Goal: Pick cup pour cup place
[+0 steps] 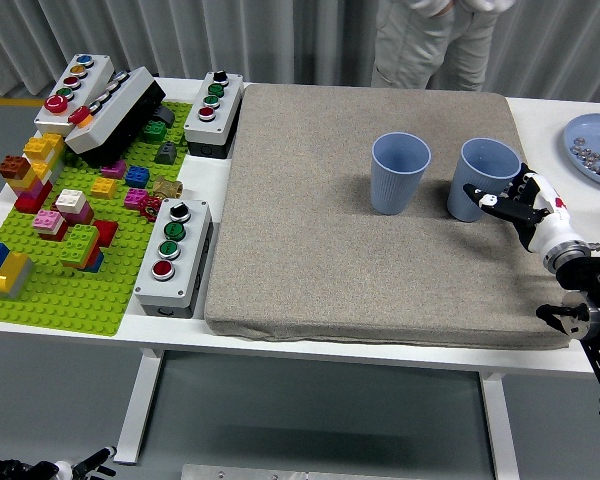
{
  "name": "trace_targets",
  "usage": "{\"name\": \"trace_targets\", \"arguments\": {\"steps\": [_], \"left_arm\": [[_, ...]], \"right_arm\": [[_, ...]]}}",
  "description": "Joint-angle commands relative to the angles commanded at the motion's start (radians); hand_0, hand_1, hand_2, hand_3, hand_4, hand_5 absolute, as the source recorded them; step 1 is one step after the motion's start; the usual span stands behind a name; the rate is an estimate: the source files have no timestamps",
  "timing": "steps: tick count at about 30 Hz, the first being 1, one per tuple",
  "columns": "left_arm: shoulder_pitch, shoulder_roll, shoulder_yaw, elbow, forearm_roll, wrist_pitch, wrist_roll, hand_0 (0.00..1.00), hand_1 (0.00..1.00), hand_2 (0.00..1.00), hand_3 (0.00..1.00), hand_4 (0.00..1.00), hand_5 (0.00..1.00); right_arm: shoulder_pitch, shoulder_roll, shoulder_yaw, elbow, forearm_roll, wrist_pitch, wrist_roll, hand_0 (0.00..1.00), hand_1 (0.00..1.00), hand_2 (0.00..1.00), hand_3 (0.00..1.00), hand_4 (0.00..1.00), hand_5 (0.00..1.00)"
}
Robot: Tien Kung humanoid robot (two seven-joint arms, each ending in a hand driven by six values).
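Observation:
Two light blue cups stand upright on the grey mat point(310, 250). The left cup point(399, 172) stands free near the mat's middle. The right cup point(482, 176) is a little to its right, with a small gap between them. My right hand point(502, 200) comes in from the right edge; its black fingers point(480, 194) wrap the right cup's near side. Nothing shows inside either cup from here. My left hand just shows at the bottom left edge.
A blue plate point(586, 135) with small items sits at the right edge. Left of the mat lie a green brick baseplate point(50, 295) with coloured bricks and several button boxes point(173, 254). A person point(435, 40) stands at the far side, hands off the table.

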Motion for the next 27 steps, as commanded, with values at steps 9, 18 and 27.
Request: {"name": "trace_targets", "arguments": {"steps": [9, 18, 27], "left_arm": [[0.003, 0.000, 0.001, 0.000, 0.001, -0.001, 0.000, 0.850, 0.867, 0.885, 0.773, 0.595, 0.998], [0.004, 0.000, 0.001, 0.000, 0.001, 0.000, -0.001, 0.849, 0.866, 0.885, 0.773, 0.595, 0.998], [0.003, -0.001, -0.005, 0.000, 0.002, 0.000, -0.001, 0.849, 0.866, 0.885, 0.772, 0.595, 0.998]], "right_arm": [[-0.003, -0.001, 0.000, 0.000, -0.019, 0.031, -0.022, 0.881, 0.753, 0.618, 0.735, 0.676, 0.002], [-0.005, -0.006, 0.018, 0.015, -0.049, 0.053, -0.042, 0.981, 0.948, 0.998, 0.998, 0.823, 0.164], [-0.008, -0.029, 0.048, 0.066, -0.130, 0.110, -0.103, 0.986, 0.969, 0.998, 0.998, 0.822, 0.157]]}}
